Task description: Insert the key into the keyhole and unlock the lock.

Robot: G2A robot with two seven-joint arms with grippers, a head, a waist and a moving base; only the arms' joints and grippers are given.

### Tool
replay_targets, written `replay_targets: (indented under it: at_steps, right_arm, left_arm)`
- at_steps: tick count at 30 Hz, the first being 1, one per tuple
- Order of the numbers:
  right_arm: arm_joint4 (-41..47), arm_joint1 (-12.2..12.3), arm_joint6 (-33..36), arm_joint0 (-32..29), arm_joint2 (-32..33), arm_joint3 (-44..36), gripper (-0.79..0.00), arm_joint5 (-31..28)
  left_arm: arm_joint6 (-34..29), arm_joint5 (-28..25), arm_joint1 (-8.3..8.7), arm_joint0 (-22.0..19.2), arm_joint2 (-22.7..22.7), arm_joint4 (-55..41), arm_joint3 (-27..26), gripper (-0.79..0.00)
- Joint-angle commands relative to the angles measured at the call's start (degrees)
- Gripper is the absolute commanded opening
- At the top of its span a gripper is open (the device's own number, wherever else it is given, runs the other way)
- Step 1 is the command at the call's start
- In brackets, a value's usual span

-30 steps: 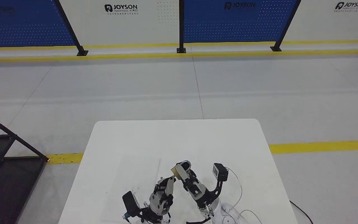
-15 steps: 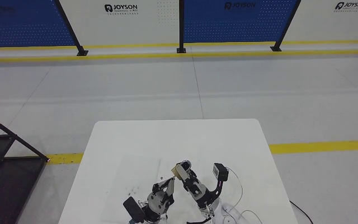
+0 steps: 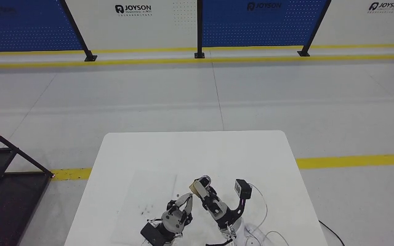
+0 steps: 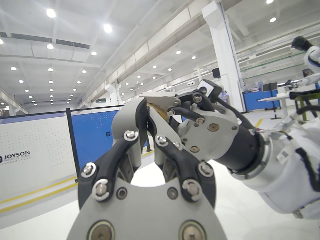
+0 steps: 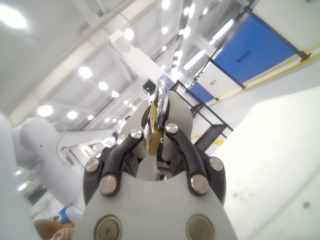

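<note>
Brass, chrome and matt white

The lock (image 5: 152, 138) had a dull yellow brass-like body and a mirror-bright chromed shackle (image 5: 162, 96). The right hand (image 5: 160, 116) and left hand (image 4: 147, 123) showed brushed grey metal plates and matt black plastic links. The surface (image 5: 275, 151) looked smooth, matt white.

The top camera looks down from well above the counter (image 3: 246, 154). 2 wrist cameras sit just behind the left end effector (image 4: 146, 116) and right end effector (image 5: 157, 116), tilted ceilingward; the left's also catches the right's.

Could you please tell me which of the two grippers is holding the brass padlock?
The right gripper: the padlock sits clamped in its jaws, shackle pointing outward, while the left gripper sits beside it.
</note>
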Motion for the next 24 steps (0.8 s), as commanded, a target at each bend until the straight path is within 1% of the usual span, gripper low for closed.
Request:
replay_targets:
  at_steps: [1,8,14,15,16,17,21,22,24]
  right_arm:
    - [0.0,0.0,0.1,0.0,0.0,0.0,-0.785,0.0]
    - [0.1,0.0,0.3,-0.1,0.1,-0.2,-0.785,0.0]
    - [0.0,0.0,0.4,-0.2,0.2,-0.2,-0.785,0.0]
    - [0.0,0.0,0.4,-0.3,0.2,-0.2,-0.785,0.1]
    - [0.0,0.0,0.4,-0.2,0.2,-0.2,-0.785,0.2]
    - [0.0,0.0,0.4,-0.2,0.2,-0.2,-0.785,0.2]
    - [0.1,-0.2,0.0,0.4,0.7,0.5,-0.785,1.7]
    - [0.0,-0.2,-0.3,0.7,0.8,0.7,-0.785,2.1]
    - [-0.4,-0.3,-0.9,1.3,1.3,1.4,-0.785,3.4]
  left_arm:
    - [-0.1,1.5,0.04,-0.1,-0.2,0.7,0.1,-0.785]
    - [0.0,6.8,0.26,-0.5,-1.0,4.2,0.7,-0.785]
    - [0.8,6.5,0.38,-0.3,-1.0,3.3,0.4,-0.785]
    - [1.0,5.9,0.39,-0.2,-1.0,2.7,0.3,-0.6]
    - [1.2,5.5,0.42,-0.1,-1.1,2.2,0.1,-0.142]
    - [1.4,5.1,0.42,0.1,-1.1,1.4,-0.2,0.0]
    - [1.9,1.0,0.63,1.0,-1.0,-1.0,-0.9,0.0]
    - [1.7,-2.0,0.7,1.5,-0.7,-2.7,-1.4,0.0]
    - [1.5,-5.5,1.07,2.3,-1.4,-4.2,-2.3,0.0]
